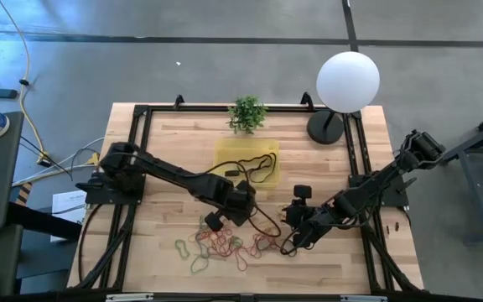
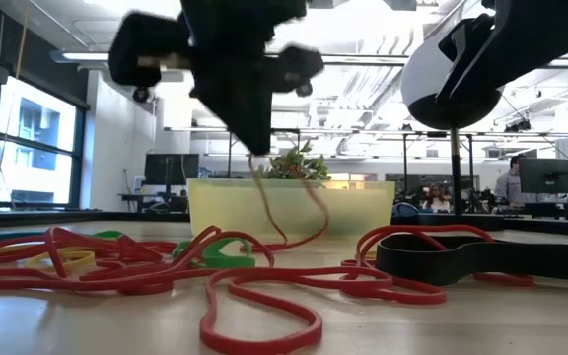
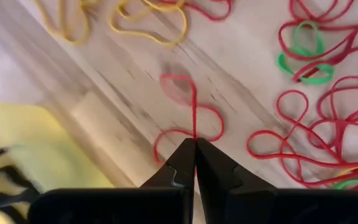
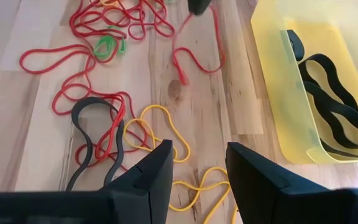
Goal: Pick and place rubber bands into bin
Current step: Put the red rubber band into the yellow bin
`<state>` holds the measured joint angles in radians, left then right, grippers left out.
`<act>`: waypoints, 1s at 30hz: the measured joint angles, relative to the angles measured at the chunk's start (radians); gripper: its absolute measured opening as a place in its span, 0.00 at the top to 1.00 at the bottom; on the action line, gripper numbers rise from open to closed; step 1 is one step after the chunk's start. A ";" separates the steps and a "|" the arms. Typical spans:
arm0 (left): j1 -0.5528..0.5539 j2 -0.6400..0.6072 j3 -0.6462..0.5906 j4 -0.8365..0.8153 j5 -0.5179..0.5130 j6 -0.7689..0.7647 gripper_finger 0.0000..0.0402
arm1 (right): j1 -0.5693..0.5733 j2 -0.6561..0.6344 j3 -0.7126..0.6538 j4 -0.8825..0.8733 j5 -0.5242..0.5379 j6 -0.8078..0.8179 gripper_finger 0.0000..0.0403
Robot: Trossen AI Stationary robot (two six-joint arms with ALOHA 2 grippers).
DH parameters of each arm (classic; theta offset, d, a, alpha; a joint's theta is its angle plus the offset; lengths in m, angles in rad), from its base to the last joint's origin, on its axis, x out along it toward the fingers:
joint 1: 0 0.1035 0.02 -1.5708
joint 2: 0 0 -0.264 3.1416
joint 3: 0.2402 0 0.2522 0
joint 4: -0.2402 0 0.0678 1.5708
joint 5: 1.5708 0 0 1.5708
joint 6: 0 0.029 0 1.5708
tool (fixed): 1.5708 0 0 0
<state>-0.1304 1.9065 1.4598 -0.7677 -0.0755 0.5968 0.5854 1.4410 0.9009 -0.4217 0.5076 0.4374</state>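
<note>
High view: left gripper [image 1: 215, 222] over rubber bands [image 1: 225, 245], short of bin [image 1: 246, 159] | Left wrist: fingers [image 3: 182, 165] pinched on red band [image 3: 191, 118], apparently dangling | Right wrist: right gripper [image 4: 199, 158] spread, holding nothing, beside bin [image 4: 272, 74]

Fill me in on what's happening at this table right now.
The left gripper is shut on a red rubber band, which dangles above the wood between the loose pile of rubber bands and the yellow bin. The bin already holds a few black bands. The right gripper waits open, low over the table beside a yellow band and a black one, holding nothing. Many bands remain on the table.
</note>
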 joint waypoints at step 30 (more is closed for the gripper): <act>0.140 -0.299 -0.003 -0.018 -0.396 0.057 1.00 | 0.000 0.000 0.000 0.016 0.012 0.000 0.65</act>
<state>0.0094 1.6075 1.4572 -0.7855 -0.4719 0.6537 0.5850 1.4410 0.9009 -0.4061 0.5194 0.4374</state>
